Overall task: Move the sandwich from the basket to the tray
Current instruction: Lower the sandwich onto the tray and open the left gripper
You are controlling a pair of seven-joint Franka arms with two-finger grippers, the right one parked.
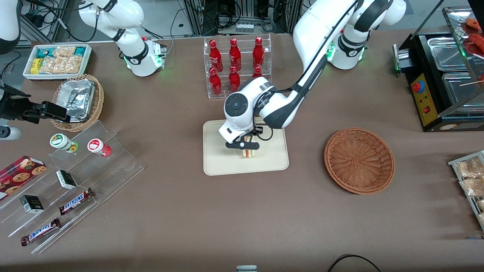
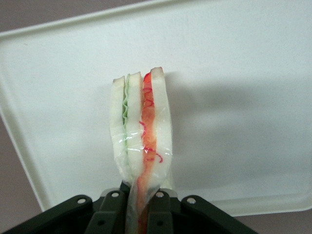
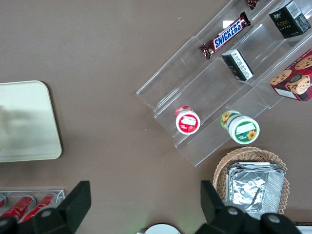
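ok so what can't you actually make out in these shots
- Whether the sandwich touches the tray or hangs just above it: in the front view the gripper covers its top, and the left wrist view looks straight down, so any gap is unreadable.
- The fingertips: the left wrist view shows the fingers shut on the sandwich's wrap, but the picture's edge cuts them off.
- Part of the tray in the front view: hidden under the arm's wrist.

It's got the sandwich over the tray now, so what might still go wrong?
The end effector pinches the sandwich by one thin wrapped edge, so the sandwich might slip or swing. Released upright like this, it may topple onto its side on the tray. The soft bread could also get squashed.
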